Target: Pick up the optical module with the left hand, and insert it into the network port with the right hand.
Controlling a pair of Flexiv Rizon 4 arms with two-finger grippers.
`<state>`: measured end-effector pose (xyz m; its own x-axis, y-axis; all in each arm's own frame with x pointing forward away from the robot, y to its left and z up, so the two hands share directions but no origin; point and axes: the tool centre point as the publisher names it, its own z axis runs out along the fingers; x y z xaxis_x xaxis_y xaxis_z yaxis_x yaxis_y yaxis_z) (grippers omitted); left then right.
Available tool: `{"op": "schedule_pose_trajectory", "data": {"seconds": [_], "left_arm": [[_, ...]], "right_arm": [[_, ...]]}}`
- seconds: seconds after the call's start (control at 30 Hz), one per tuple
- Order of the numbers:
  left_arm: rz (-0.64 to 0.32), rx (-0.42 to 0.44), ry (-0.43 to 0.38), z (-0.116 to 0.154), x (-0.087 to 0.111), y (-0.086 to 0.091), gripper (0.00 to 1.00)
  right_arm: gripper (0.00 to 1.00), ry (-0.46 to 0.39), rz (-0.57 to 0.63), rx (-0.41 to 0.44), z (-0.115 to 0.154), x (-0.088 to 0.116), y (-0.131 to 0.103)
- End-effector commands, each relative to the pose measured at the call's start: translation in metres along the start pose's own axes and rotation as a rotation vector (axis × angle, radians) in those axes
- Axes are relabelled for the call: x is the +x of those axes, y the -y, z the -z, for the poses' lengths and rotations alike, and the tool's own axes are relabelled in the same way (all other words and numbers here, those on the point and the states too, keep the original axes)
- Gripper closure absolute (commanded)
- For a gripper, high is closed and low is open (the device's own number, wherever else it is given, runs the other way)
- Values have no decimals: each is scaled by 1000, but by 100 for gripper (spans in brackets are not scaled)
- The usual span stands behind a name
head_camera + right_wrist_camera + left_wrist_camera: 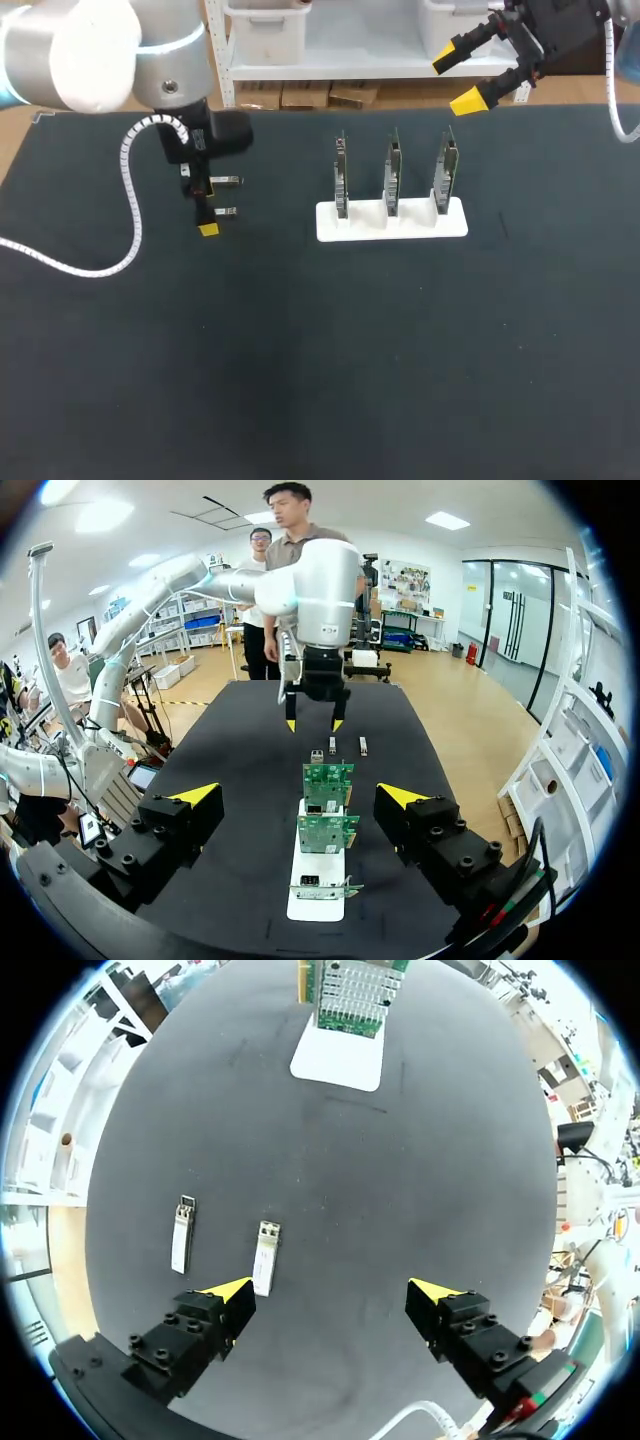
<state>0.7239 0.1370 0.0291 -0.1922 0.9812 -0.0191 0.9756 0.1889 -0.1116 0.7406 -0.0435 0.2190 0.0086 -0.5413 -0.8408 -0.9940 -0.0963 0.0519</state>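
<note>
Two small silver optical modules lie side by side on the black table, one [228,181] farther back and one [226,211] nearer. My left gripper [204,207] hangs open just beside them. In the left wrist view the nearer module [265,1257] lies right ahead of one fingertip of that gripper [333,1292], the other module [182,1235] farther out to the side; nothing is between the fingers. Three green network cards [392,175] stand upright in a white stand [455,222]. My right gripper [470,72] is open, raised behind the stand, and in its wrist view [300,795] it looks along the cards [326,830].
The black mat [320,380] covers the whole table. A white coiled cable [128,215] hangs from my left arm over the mat's left part. The right wrist view shows my left gripper [312,723] beyond the stand [318,905], with the modules [333,745] under it.
</note>
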Motion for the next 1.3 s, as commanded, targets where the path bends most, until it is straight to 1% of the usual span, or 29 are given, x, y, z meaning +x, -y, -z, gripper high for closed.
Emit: {"op": "schedule_pose_trajectory", "data": {"seconds": [0.03, 0.2, 0.47, 0.67, 0.73, 1.3], "left_arm": [[3, -14, -31, -6, -3, 5, 0], [5, -15, -36, -14, 0, 2, 0], [12, -23, -44, -16, 3, -2, 0], [0, -27, -50, -10, 4, -4, 0], [-17, -10, -34, -9, 3, -4, 0], [-13, -13, -28, -9, 3, -5, 0]], "right_arm": [[0, -1, -1, 0, 0, 0, 0], [0, -1, -1, 0, 0, 0, 0], [0, -1, -1, 0, 0, 0, 0], [0, -1, -1, 0, 0, 0, 0], [0, -1, -1, 0, 0, 0, 0], [0, -1, -1, 0, 0, 0, 0]]}}
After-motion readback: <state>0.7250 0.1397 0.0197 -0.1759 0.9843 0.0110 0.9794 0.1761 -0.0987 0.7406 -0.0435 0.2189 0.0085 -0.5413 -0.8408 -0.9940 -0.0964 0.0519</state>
